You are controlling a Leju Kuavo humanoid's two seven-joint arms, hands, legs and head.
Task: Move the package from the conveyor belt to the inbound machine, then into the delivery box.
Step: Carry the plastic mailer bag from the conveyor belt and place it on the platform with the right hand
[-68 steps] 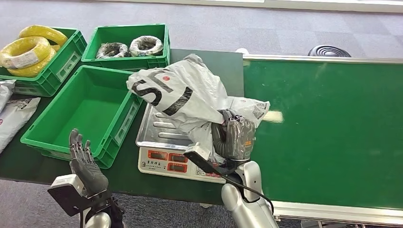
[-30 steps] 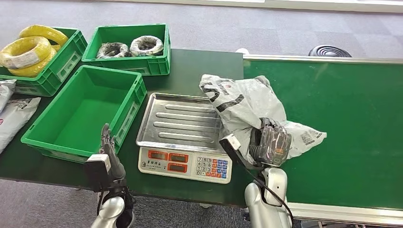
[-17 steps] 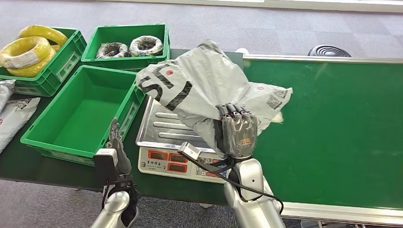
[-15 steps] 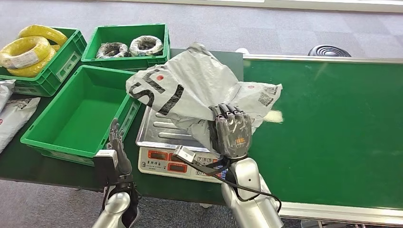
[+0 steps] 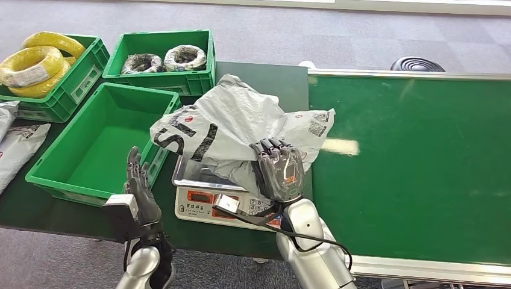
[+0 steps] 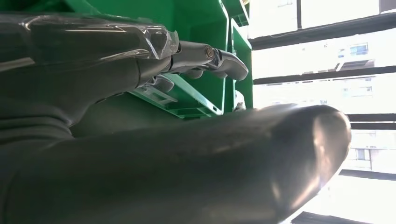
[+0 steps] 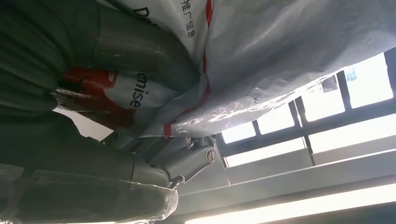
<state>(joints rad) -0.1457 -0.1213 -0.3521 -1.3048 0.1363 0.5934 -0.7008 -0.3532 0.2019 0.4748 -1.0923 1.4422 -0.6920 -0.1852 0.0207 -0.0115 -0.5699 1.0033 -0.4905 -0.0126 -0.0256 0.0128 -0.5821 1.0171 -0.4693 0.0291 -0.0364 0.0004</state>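
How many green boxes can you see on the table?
3. One green box at the far left holds yellow coils, one behind holds two dark coils, and the big empty one sits beside the scale. More could lie outside the picture.

Two silver arms, both raised
The right hand [image 5: 278, 173] grips a crumpled grey plastic mailer bag [image 5: 224, 129]; the left hand [image 5: 139, 184] stands upright, fingers spread, holding nothing.

R hand [image 7: 140, 154] grips crumpled grey package [image 7: 280, 60] w/ red-black print, windows [image 7: 299, 121] behind
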